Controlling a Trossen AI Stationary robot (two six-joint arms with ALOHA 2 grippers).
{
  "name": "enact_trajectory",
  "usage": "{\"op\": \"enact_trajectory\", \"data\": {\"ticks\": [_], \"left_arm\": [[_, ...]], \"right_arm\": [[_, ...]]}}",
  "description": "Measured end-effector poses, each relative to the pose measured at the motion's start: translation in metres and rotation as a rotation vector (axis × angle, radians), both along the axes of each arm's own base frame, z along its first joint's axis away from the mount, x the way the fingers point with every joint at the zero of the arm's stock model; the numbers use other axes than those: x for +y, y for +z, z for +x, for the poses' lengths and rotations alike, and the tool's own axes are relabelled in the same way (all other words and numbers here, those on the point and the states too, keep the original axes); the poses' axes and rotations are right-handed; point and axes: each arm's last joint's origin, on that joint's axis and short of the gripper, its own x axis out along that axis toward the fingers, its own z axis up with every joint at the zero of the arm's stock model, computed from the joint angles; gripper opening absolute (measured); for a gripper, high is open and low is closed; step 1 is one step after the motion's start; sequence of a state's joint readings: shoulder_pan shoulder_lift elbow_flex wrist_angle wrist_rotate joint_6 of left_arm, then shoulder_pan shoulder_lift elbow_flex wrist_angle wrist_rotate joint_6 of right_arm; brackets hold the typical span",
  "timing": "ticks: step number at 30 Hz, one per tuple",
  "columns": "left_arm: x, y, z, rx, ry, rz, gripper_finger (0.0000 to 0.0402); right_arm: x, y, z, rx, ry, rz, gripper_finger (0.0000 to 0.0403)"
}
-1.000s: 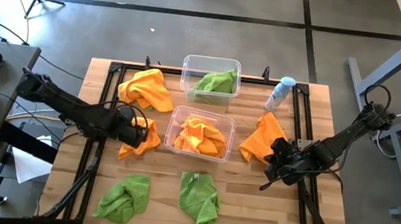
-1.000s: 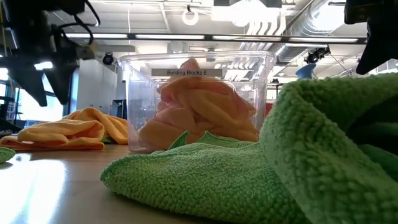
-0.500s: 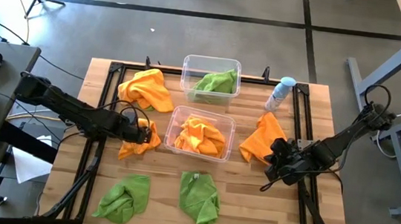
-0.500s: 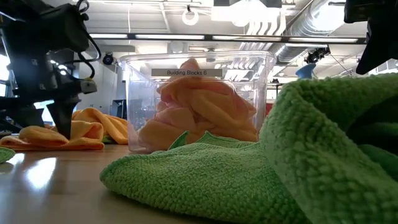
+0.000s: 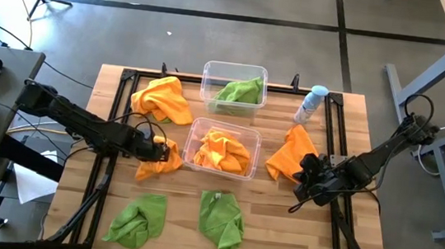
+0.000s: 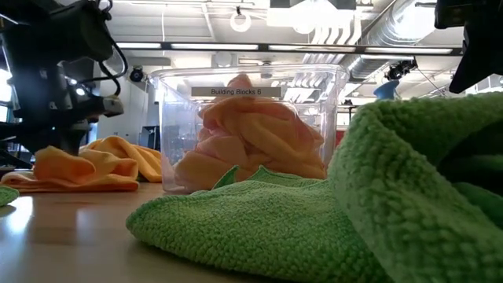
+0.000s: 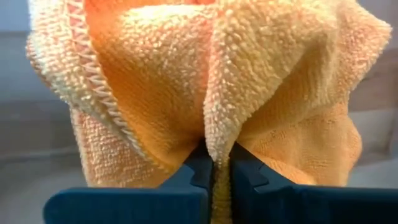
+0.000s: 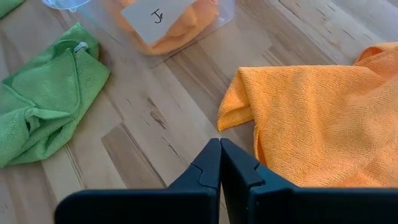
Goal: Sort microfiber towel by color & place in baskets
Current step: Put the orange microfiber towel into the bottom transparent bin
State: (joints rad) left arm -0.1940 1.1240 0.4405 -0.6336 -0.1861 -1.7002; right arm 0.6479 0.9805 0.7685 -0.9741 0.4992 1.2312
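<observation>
My left gripper [image 5: 156,147] is shut on an orange microfiber towel [image 5: 161,159] lying left of the near basket [image 5: 197,130], which holds orange towels. Green towel fills part of the far basket [image 5: 211,78]. Another orange towel [image 5: 161,99] lies at the far left. Two green towels [image 5: 136,219] [image 5: 221,220] lie by the near edge. My right gripper [image 5: 301,181] is shut and holds nothing, hovering just beside a flat orange towel [image 8: 311,124] on the right. My left gripper pinches a raised fold [image 7: 217,140] of the orange towel between its two fingers, pressed thin. It comes from above, pointing down. The cloth bunches up around the fingers, and the rest of it [image 6: 78,169] lies on the table.
A pale spray bottle [image 5: 311,105] stands at the far right, beside the far basket. A black frame [image 5: 332,144] runs along the table's edges. Bare wood shows between the near basket and the green towels.
My left gripper has come down onto the orange towel and shut on it. The towel, flat before, is now gathered into a bunch at the fingers while its outer parts stay on the table.
</observation>
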Motion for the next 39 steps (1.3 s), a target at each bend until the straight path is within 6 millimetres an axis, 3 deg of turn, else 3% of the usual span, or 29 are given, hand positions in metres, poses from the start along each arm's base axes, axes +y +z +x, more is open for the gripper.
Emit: {"op": "enact_trajectory", "data": {"ticks": [6, 16, 20, 23, 26, 34, 39], "left_arm": [[-0.007, 0.033, 0.01, 0.02, -0.04, 0.023, 0.0003], [-0.014, 0.136, 0.008, 0.09, -0.116, 0.195, 0.0001], [-0.013, 0.169, 0.005, 0.078, -0.156, 0.259, 0.0001], [-0.013, 0.186, 0.006, 0.064, -0.187, 0.288, 0.0001], [-0.015, 0.2, 0.012, 0.036, -0.233, 0.304, 0.0], [-0.023, 0.231, 0.041, 0.006, -0.359, 0.351, 0.0], [-0.027, 0.261, 0.053, -0.013, -0.359, 0.39, 0.0]], "right_arm": [[0.0, 0.0, 0.0, -0.004, 0.0, 0.003, 0.0], [0.0, 0.0, 0.0, -0.005, -0.019, 0.02, 0.0], [0.002, -0.001, -0.002, 0.06, 0.063, 0.039, 0.0], [0.002, -0.002, -0.003, 0.108, 0.116, 0.05, 0.0], [0.001, -0.003, -0.005, 0.128, 0.062, 0.078, 0.0], [0.001, -0.004, -0.009, 0.146, 0.069, 0.041, 0.0], [0.001, -0.004, -0.009, 0.143, 0.104, 0.006, 0.0]]}}
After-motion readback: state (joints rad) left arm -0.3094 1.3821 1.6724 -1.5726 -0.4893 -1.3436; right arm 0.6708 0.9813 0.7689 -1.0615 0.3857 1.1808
